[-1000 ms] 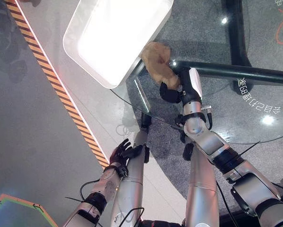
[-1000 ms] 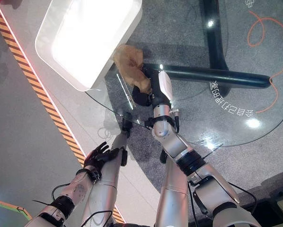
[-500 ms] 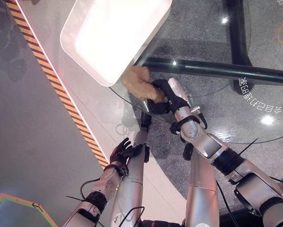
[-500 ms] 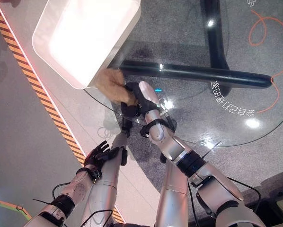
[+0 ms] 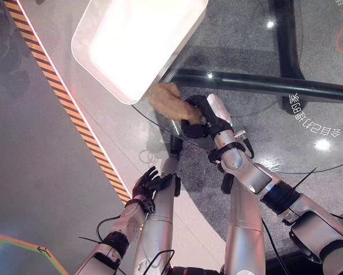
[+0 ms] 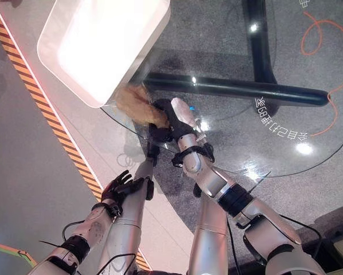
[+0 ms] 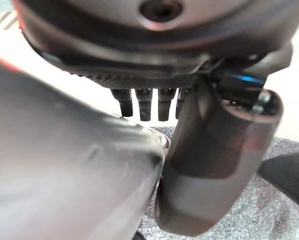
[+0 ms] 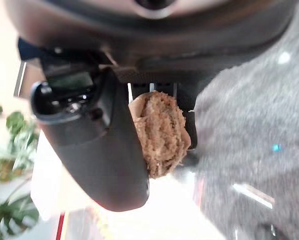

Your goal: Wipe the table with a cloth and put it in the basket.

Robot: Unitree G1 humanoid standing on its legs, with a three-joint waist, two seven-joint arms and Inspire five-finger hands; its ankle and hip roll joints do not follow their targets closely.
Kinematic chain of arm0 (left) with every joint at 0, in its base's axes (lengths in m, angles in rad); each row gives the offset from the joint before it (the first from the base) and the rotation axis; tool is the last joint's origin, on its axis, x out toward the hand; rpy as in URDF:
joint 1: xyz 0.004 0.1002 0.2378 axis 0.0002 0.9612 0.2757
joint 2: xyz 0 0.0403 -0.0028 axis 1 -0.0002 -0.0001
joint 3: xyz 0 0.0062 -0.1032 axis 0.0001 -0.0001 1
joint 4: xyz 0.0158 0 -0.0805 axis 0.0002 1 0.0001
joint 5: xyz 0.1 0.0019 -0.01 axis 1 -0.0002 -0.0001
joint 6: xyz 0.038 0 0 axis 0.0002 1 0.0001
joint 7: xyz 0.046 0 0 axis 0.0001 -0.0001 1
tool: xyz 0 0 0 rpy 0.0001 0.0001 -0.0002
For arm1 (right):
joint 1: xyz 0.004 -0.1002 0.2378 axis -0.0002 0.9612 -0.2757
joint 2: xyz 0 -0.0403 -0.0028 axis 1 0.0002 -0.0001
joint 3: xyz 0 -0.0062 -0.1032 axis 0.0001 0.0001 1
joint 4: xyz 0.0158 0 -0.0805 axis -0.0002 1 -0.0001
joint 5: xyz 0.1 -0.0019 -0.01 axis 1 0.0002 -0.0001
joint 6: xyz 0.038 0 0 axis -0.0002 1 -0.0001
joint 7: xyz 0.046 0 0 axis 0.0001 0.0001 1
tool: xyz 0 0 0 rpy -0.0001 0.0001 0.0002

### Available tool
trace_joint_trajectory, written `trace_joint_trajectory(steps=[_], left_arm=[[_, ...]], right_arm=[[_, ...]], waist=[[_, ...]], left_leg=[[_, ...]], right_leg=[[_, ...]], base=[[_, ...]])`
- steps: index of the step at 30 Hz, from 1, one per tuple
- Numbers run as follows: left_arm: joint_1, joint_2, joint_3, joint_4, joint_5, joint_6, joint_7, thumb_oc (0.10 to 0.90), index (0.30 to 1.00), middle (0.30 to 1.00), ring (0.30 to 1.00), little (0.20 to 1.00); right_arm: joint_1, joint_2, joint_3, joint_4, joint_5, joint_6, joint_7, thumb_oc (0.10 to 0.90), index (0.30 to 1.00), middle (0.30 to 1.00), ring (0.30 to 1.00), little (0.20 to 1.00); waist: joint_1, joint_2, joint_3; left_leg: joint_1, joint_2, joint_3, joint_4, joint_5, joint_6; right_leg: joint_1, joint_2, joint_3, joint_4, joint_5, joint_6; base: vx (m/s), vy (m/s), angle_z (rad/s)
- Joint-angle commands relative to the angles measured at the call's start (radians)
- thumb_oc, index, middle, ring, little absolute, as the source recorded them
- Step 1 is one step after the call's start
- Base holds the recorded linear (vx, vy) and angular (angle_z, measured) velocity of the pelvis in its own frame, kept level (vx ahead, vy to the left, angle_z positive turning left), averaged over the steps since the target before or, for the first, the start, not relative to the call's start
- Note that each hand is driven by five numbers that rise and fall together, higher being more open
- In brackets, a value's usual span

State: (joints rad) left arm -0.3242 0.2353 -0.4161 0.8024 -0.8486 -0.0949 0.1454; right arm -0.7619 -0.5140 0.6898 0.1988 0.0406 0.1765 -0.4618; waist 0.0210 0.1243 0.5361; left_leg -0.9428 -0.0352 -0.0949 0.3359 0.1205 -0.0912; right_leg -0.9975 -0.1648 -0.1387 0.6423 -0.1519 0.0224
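I have the right robot hand [image 5: 199, 117] curled round the brown cloth [image 5: 168, 101], holding it above the glass bench [image 5: 309, 143] at its left edge, just near of the white basket [image 5: 134, 40]. To wipe well, I judge it best to keep the cloth flat and pressed down, in overlapping strokes. The left robot hand [image 5: 151, 184] hangs low, fingers relaxed, holding nothing. Count: one cloth, one basket, one bench.

You have one cloth [image 5: 167, 101], one basket [image 5: 97, 51] beside it, one glass table [image 5: 309, 143] under it, two hands: right hand [image 5: 197, 117] at the cloth, left hand [image 5: 150, 184] below the table edge. One potted plant [image 8: 2, 165] shows in the right wrist view.
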Motion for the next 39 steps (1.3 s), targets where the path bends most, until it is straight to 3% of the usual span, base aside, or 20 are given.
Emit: trace_joint_trajectory(steps=[1,7,16,21,26,28,39], left_arm=[[0.113,-0.032,-0.037,0.030,-0.006,0.026,0.021,0.800,0.900,0.900,0.900,0.900],[0.126,-0.034,-0.019,0.035,0.004,0.013,0.014,0.800,0.900,0.900,0.900,0.900],[0.151,-0.018,-0.006,0.010,-0.002,0.003,0.013,0.800,0.900,0.900,0.900,0.900],[0.171,0.002,-0.009,-0.009,-0.011,-0.002,0.015,0.800,0.900,0.900,0.900,0.900],[0.178,0.015,-0.001,-0.020,-0.024,-0.012,0.013,0.800,0.900,0.900,0.900,0.900],[0.175,0.019,0.005,-0.015,-0.030,-0.017,0.005,0.800,0.900,0.900,0.900,0.900],[0.171,0.011,0.000,-0.008,-0.041,-0.025,0.005,0.800,0.900,0.900,0.900,0.900]], right_arm=[[-0.027,0.019,-0.081,-0.165,-0.013,-0.084,-0.105,0.100,0.300,0.300,0.300,0.200],[-0.002,-0.013,-0.169,-0.133,0.025,-0.068,-0.187,0.100,0.300,0.300,0.300,0.200],[0.064,-0.126,-0.343,-0.033,0.038,-0.078,-0.307,0.100,0.300,0.300,0.300,0.200],[0.108,-0.197,-0.465,0.056,0.139,-0.166,-0.409,0.100,0.300,0.300,0.300,0.200],[0.160,-0.229,-0.518,0.032,0.150,-0.168,-0.470,0.100,0.300,0.300,0.300,0.200],[0.170,-0.246,-0.545,0.056,0.180,-0.201,-0.498,0.100,0.300,0.300,0.300,0.200],[0.166,-0.234,-0.609,0.076,0.248,-0.334,-0.670,0.100,0.300,0.300,0.300,0.200]], waist=[[0.002,-0.006,-0.016],[-0.005,-0.014,-0.016],[-0.023,-0.022,-0.016],[-0.029,-0.025,-0.016],[-0.042,-0.031,-0.016],[-0.046,-0.033,-0.016],[-0.047,-0.026,-0.016]], left_leg=[[-0.022,-0.055,0.166,0.114,-0.128,0.083],[-0.014,-0.047,0.173,0.110,-0.133,0.083],[-0.018,-0.045,0.176,0.116,-0.144,0.085],[-0.018,-0.046,0.169,0.116,-0.154,0.085],[-0.022,-0.047,0.173,0.108,-0.154,0.088],[-0.021,-0.046,0.175,0.104,-0.154,0.087],[-0.010,-0.049,0.170,0.082,-0.149,0.083]], right_leg=[[-0.023,0.098,0.050,-0.174,0.179,0.044],[-0.018,0.099,0.049,-0.177,0.178,0.045],[-0.020,0.101,0.053,-0.185,0.185,0.050],[-0.014,0.105,0.059,-0.196,0.186,0.056],[-0.017,0.108,0.062,-0.212,0.193,0.061],[-0.014,0.108,0.063,-0.220,0.193,0.062],[0.000,0.109,0.065,-0.246,0.195,0.061]], base=[[0.00,0.000,0.00],[0.00,0.000,0.00],[0.00,-0.003,-0.01],[0.00,-0.002,-0.01],[0.00,0.003,-0.04],[-0.01,0.003,-0.10],[0.00,-0.002,-0.01]])
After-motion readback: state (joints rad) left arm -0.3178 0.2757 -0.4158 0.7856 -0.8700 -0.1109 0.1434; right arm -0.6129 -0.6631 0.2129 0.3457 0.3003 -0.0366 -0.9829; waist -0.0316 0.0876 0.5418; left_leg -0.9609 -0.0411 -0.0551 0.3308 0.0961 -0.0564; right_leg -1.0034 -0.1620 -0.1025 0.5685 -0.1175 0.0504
